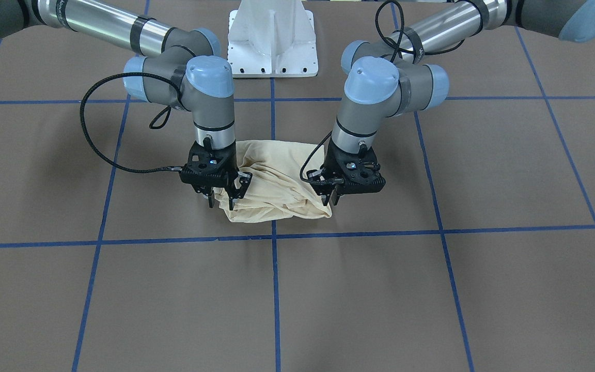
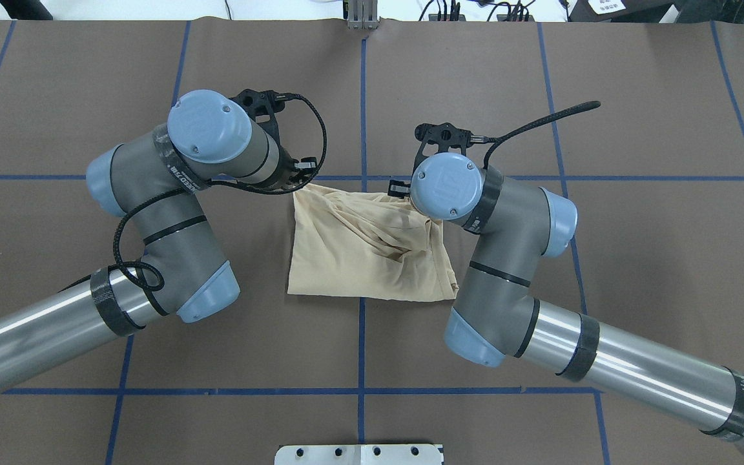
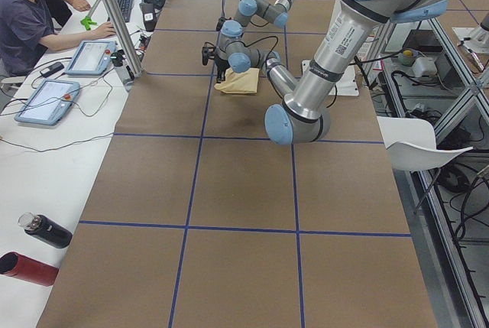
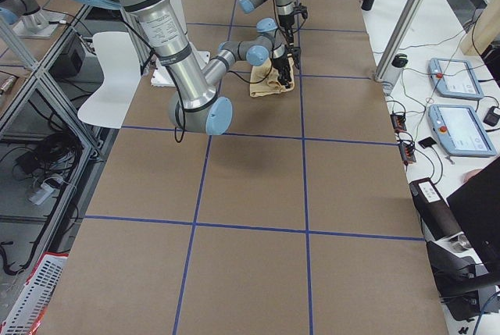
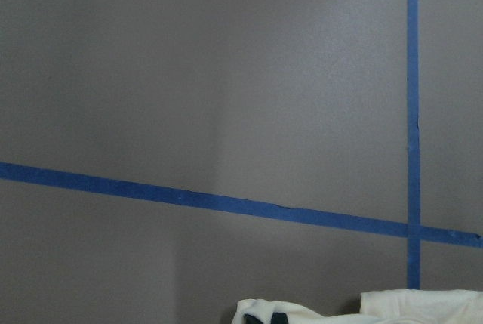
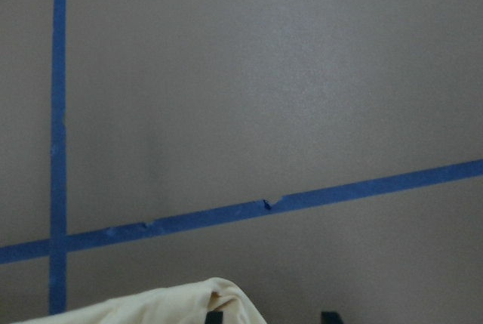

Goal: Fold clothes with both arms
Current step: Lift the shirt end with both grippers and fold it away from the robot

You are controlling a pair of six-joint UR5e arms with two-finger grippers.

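The crumpled cream thin-fabric long-sleeved shirt (image 1: 271,191) lies on the brown paper-covered table (image 1: 380,289) just in front of the white bolted pedestal base (image 1: 272,39). At the shirt's corner farthest from the base, the black right gripper (image 1: 221,199) has its fingers spread apart. The black left gripper (image 1: 331,199) sits at the other far corner, and I cannot tell whether it pinches the fabric.

Your T-shirt (image 1: 271,191): thin cream cloth, matt, softly creased. Under it, table cover (image 1: 380,299): brown paper, matt, smooth, crossed by flat blue tape lines (image 1: 275,289). Left arm (image 1: 452,25) beside the T-shirt: polished shiny metal tube, matt grey joints, smooth light-blue plastic-looking caps.
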